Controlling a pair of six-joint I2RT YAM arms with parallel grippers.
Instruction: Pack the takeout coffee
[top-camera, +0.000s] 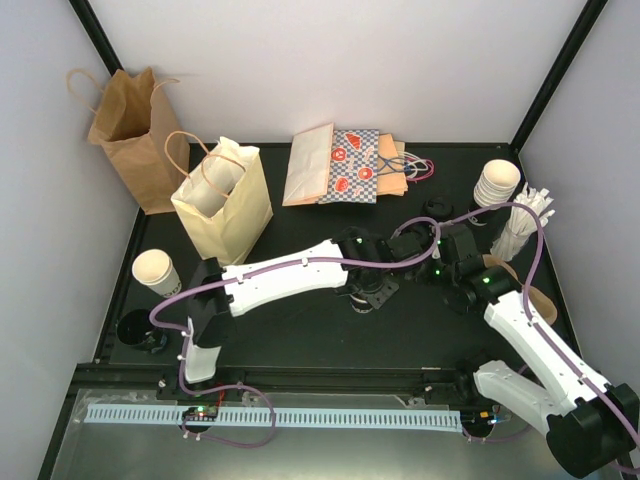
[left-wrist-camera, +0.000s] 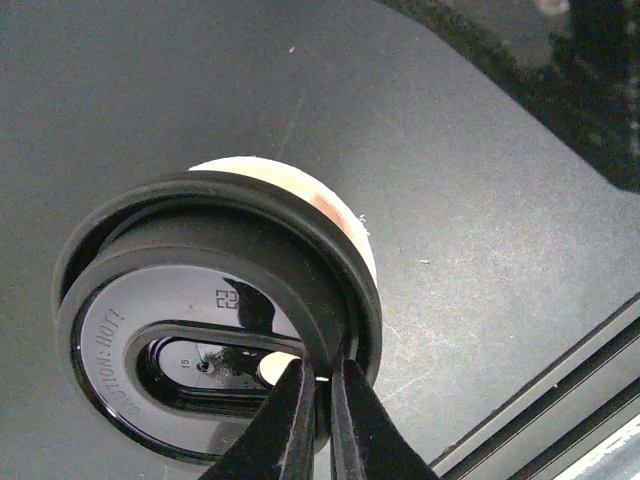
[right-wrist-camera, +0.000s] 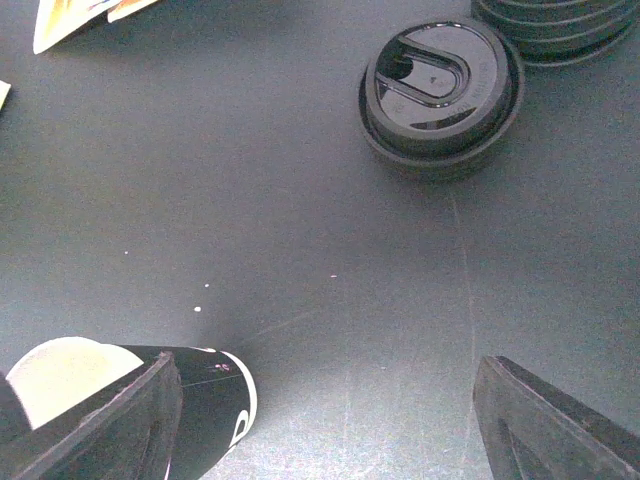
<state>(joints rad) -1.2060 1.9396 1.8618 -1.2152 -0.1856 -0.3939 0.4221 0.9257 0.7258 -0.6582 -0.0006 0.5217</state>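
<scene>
Lab test cell, white walls

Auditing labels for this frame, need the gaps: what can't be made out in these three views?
Left wrist: the black lid held by the left gripper hides the cup rim; seated or not, unclear.
Right wrist: lid stack cut off by the top edge; count unknown.
Top: cream bag walls hide its bottom; whether anything is packed cannot be told.

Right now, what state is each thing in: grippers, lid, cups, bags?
Left gripper: shut on black lid's rim.
Black lid: gripped, over black cup, seating unclear.
Right gripper: open, empty.
Far-left cup: upright, no lid.
Cup stack: nested, upright.
Cream bag: upright, open.
Brown bag: upright, open.
</scene>
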